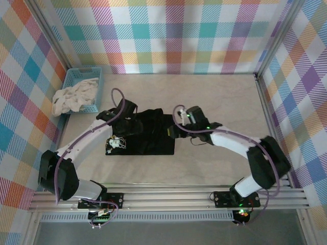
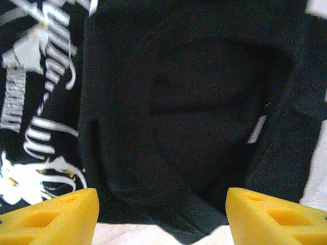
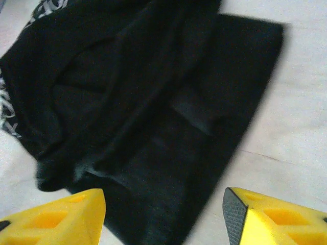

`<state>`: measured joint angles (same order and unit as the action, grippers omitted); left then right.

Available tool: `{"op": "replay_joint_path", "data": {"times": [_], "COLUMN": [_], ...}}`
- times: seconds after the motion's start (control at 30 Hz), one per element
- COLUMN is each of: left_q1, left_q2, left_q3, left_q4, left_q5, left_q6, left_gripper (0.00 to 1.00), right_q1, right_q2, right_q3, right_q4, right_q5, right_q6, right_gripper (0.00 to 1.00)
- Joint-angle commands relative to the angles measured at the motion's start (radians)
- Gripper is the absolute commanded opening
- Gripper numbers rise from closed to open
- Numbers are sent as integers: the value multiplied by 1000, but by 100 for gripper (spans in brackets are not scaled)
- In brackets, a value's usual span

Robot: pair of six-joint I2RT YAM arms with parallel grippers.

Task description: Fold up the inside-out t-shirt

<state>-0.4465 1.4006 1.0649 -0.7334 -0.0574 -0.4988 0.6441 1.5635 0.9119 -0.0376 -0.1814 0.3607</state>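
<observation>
Inside-out t-shirt (image 1: 153, 139) looks soft, limp and light, likely to bunch. Left gripper (image 2: 161, 201) fingers apart, empty; right gripper (image 3: 163, 201) likewise. Probably best pinched at near right corner.

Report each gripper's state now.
Left gripper: open, over the t-shirt, holding nothing.
Right gripper: open, over the same t-shirt, holding nothing.

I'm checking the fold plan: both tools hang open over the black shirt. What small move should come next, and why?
Probably lower the right tool onto the bunched ridge of the t-shirt and close on it. The right tool and left tool both stand open, holding nothing, and loose folds lie piled on the flat layer, so the fold looks unfinished.
</observation>
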Motion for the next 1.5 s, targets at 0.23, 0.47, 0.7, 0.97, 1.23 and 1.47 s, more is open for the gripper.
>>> {"op": "replay_joint_path", "data": {"times": [0.23,0.47,0.7,0.97,1.23,1.47], "left_q1": [-73,-138,-180,-221,-277,-336], "left_q2": [67,81,123,112,75,82], "left_q3": [-93,-136,-132,-106,-57,-1], "left_q4": [178,204,201,218,217,233], "left_q5": [172,132,62,25,29,48], "left_q6": [-38,-41,-29,-1,3,14], "left_gripper": [62,60,47,10,0,0], "right_q1": [42,42,30,4,-35,-83], "right_q2": [365,497,546,504,461,470], "right_q3": [375,526,592,575,585,635], "right_q4": [-34,-96,-131,-121,-150,-248], "right_q5": [0,23,34,0,-65,-162], "right_q6": [118,111,132,108,87,56], "right_gripper": [62,54,34,17,10,13]}}
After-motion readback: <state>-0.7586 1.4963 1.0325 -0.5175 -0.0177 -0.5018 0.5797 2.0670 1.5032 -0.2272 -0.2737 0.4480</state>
